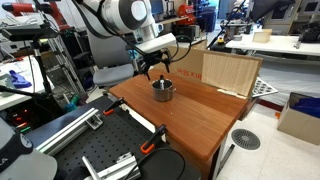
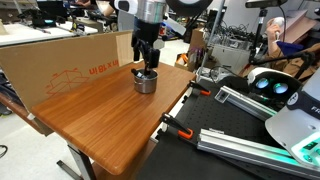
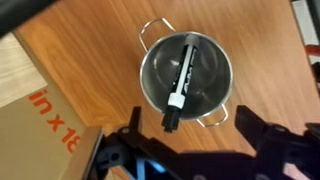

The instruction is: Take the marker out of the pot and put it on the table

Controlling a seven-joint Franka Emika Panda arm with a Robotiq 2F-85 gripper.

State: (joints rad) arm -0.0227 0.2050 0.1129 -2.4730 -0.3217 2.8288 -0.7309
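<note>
The small shiny silver pot [image 3: 200, 60] stands on the reddish-brown wooden table [image 3: 90, 50], toward its far side in both exterior views [image 1: 163, 91] [image 2: 146, 83]. The marker [image 3: 184, 72] lies slanted inside the pot. It is dark with a white band, and its black end pokes over the near rim. My gripper [image 3: 192, 125] is open and empty. It hangs just above the pot [image 1: 155, 70] [image 2: 147, 62], with one finger on each side of the pot's near rim. The table also shows in both exterior views [image 1: 195, 118] [image 2: 100, 120].
A cardboard box [image 2: 60, 60] [image 3: 40, 135] stands along one table edge, close to the pot. A pale plywood board [image 1: 228, 72] stands upright at the same edge. Clamps [image 1: 155, 137] [image 2: 176, 128] and silver rails [image 2: 250, 145] sit at the near edge.
</note>
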